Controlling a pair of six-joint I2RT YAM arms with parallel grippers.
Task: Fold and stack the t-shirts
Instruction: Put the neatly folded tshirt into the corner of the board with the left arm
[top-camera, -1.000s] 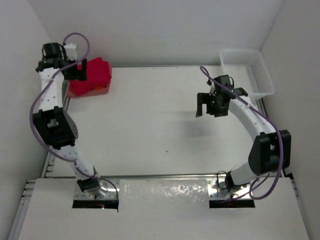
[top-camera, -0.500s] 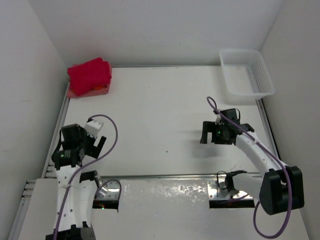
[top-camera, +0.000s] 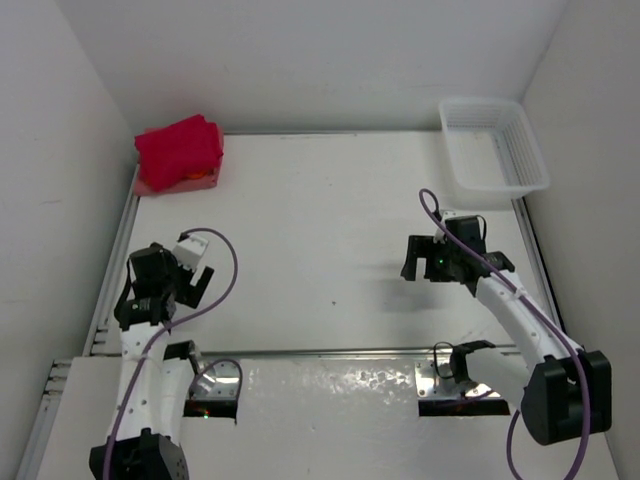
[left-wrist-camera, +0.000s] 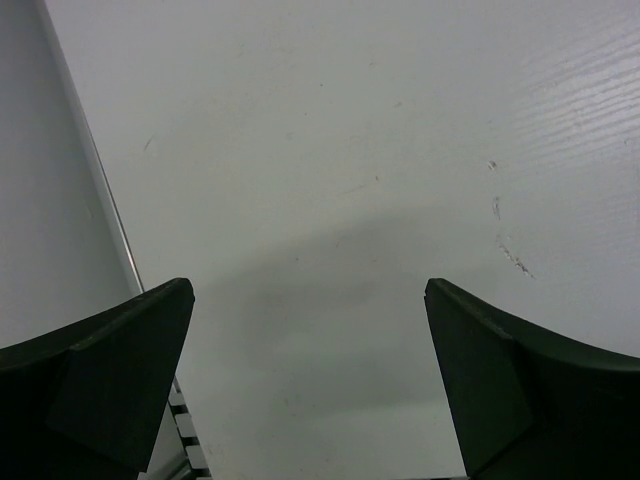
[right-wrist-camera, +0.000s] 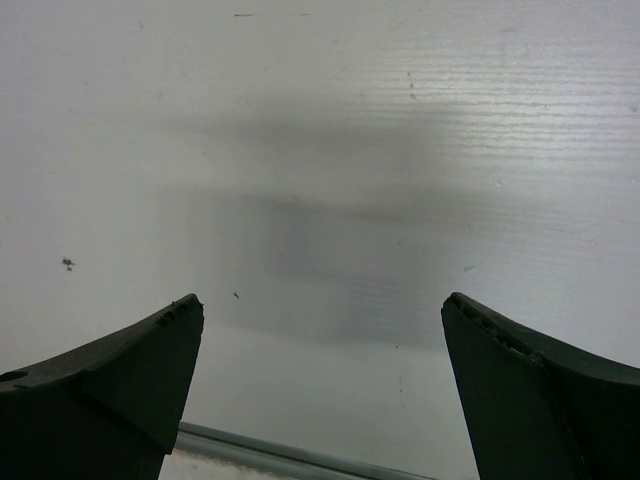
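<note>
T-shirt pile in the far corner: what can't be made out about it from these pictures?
- Top view: the red t-shirt lies on top; only thin edges of the orange t-shirt and the pink t-shirt show, so their folds are hidden.
- Top view: all three are too small to show collars or seams.
- Both wrist views: the shirts fall outside the frame, which faces the table.

The t-shirts (top-camera: 178, 152) are sitting stacked in the far left corner of the bench (top-camera: 320, 190), and the mesh basket (top-camera: 493, 145) is sitting opposite in the far right corner. The left pincer (left-wrist-camera: 308, 300) is hanging by the near left edge, the right pincer (right-wrist-camera: 320, 305) over the near right side, each well apart from stack and basket.
</note>
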